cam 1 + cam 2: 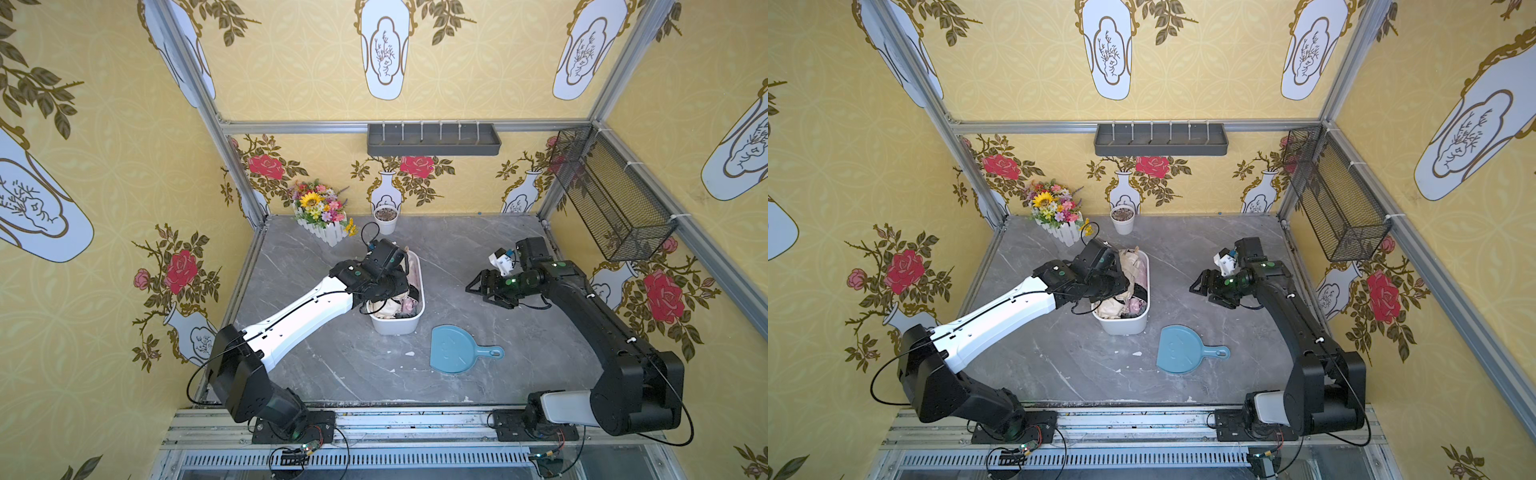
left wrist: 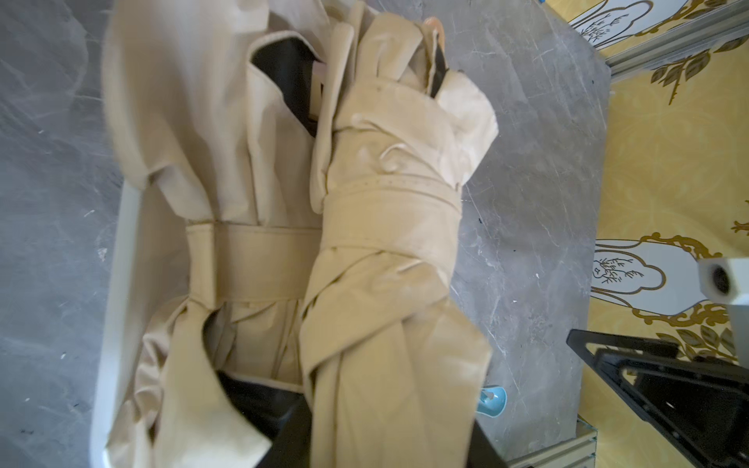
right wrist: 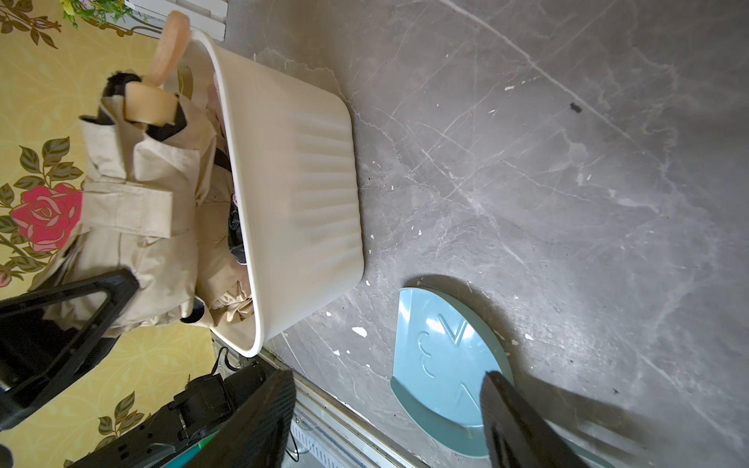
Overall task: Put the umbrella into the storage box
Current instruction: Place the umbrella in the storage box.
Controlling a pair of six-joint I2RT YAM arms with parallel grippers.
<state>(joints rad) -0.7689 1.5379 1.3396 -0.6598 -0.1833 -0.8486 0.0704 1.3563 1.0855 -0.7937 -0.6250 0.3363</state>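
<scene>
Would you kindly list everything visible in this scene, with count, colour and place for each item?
storage box: one, white, middle of the table, holding other bundled items.
umbrella: one, beige, folded and strapped, over the box in the left gripper's grasp.
dustpan: one, light blue, flat on the table near the box.
flower arrangement: one, multicoloured, white fence planter, back of the table.
pot: one, white, round, beside the flowers.
shelf tray: one, dark grey, back wall.
wire basket: one, black, side wall.
left gripper: one, black, over the box.
right gripper: one, black, open, empty, above the table.
</scene>
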